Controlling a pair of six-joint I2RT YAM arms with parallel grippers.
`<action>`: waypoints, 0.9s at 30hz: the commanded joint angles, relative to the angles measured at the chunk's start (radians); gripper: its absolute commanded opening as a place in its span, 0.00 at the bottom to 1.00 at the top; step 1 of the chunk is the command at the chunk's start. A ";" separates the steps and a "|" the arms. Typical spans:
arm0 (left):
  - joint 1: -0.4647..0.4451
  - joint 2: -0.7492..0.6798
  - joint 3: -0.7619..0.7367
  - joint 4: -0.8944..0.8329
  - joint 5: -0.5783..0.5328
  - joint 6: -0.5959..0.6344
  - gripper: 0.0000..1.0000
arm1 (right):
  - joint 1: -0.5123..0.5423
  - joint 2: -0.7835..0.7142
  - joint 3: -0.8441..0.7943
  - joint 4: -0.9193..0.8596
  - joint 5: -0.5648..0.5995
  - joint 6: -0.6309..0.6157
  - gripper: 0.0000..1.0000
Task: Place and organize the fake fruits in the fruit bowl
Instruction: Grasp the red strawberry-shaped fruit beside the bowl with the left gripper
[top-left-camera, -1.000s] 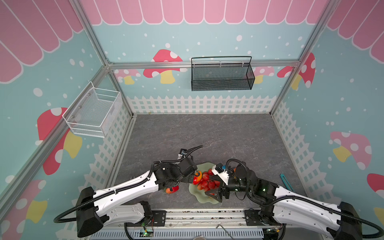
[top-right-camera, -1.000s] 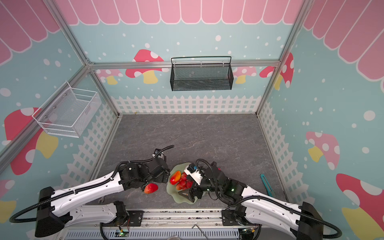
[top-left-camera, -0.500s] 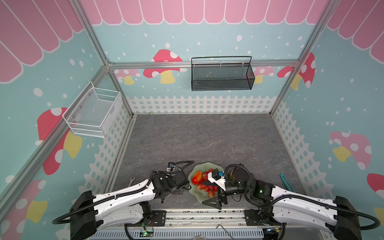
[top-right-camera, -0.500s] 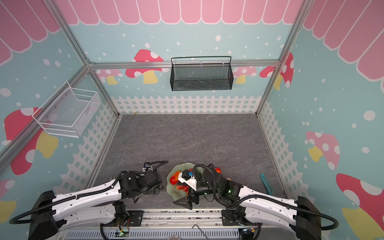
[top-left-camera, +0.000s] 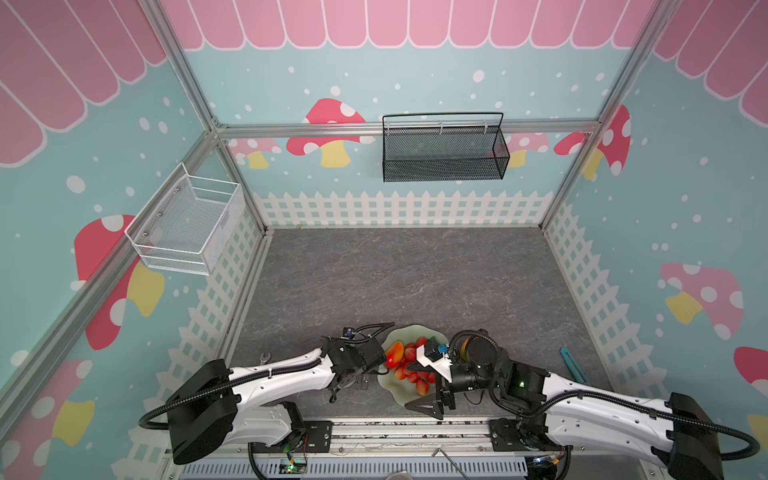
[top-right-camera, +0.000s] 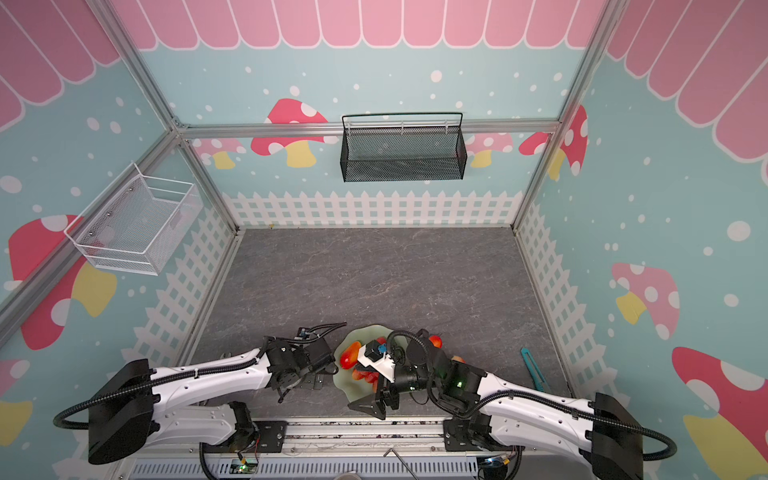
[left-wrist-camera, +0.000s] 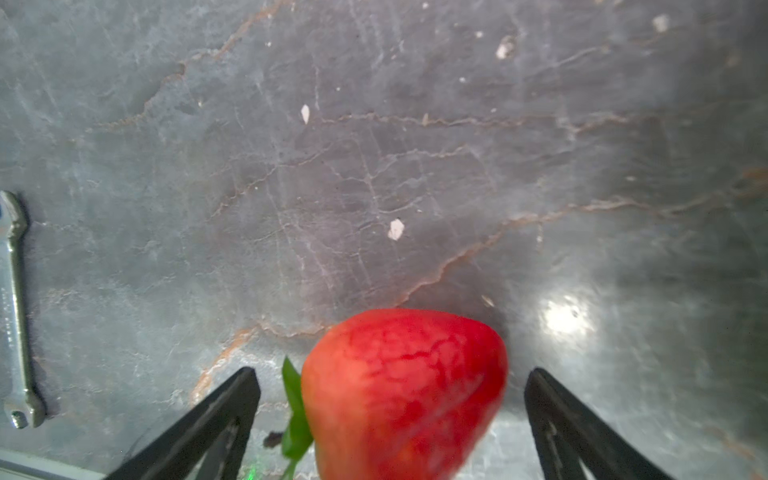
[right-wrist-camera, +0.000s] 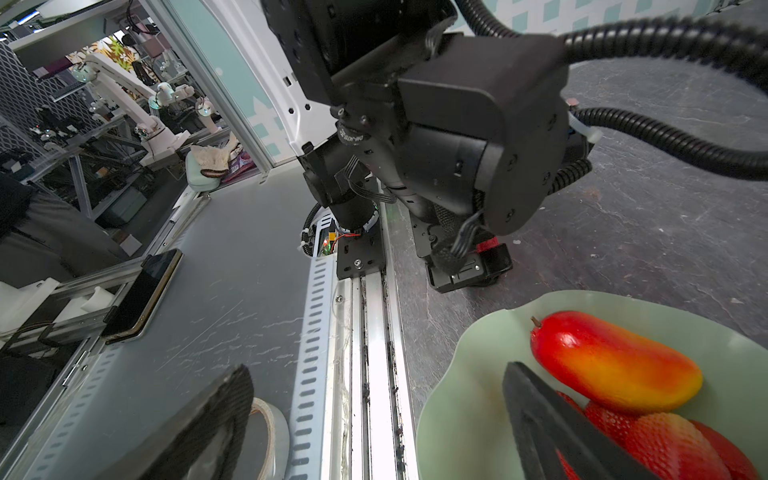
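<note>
Here, peach (left-wrist-camera: 405, 395) on grey tabletop (left-wrist-camera: 374, 166), between spread jaws of left gripper (left-wrist-camera: 390, 424), neither finger touching. Fruit bowl (right-wrist-camera: 469, 395) holds mango (right-wrist-camera: 615, 365) and strawberries; right gripper (right-wrist-camera: 374, 428) jaws spread, straddling bowl rim. Wrench (left-wrist-camera: 14, 307) well aside.

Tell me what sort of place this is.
Likely a robot test cell dressed as a playroom: mushroom-print walls on an aluminium frame, two arms at a gray tabletop, more robot benches outside.

- The peach (left-wrist-camera: 405, 390) runs off the left wrist view's edge, blurred.
- In both top views, the right arm hides part of the fruit bowl (top-left-camera: 405, 334).
</note>
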 joint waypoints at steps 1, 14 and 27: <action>0.023 0.001 -0.012 0.059 0.017 0.034 0.98 | 0.004 0.012 0.000 0.017 0.004 -0.006 0.97; 0.061 0.034 -0.044 0.193 0.098 0.092 0.82 | 0.004 0.050 0.013 0.019 0.010 -0.004 0.97; 0.089 -0.073 -0.058 0.183 0.054 0.073 0.50 | 0.004 0.068 0.022 0.018 0.013 -0.003 0.97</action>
